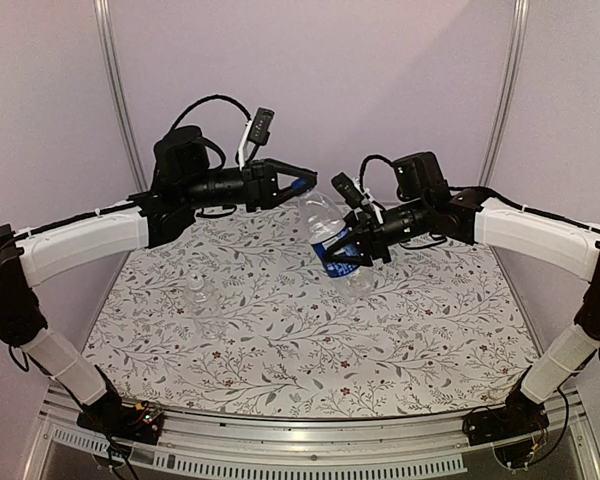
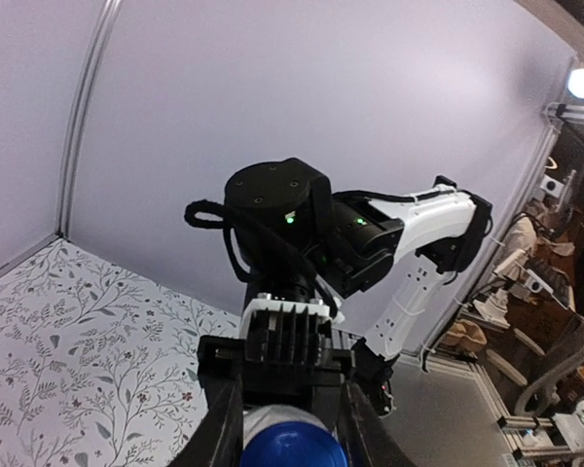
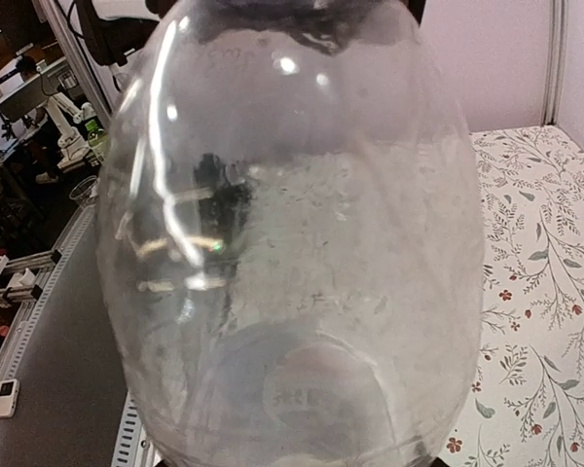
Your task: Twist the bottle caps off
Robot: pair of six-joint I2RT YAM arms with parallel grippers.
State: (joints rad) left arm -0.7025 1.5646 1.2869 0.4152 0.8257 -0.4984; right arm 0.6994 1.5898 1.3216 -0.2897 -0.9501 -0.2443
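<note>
My left gripper is shut on the bright blue cap, raised above the back middle of the table. In the left wrist view the cap sits between my fingers at the bottom edge. My right gripper is shut on the taller bottle at its blue-and-white label and holds it tilted, neck towards the cap. I cannot tell whether the cap is off the neck. The clear bottle fills the right wrist view and hides my fingers. The shorter bottle stands at the left with its pale cap on.
A floral cloth covers the table. Pale walls with metal posts close in the back and sides. A metal rail runs along the near edge between the two arm bases.
</note>
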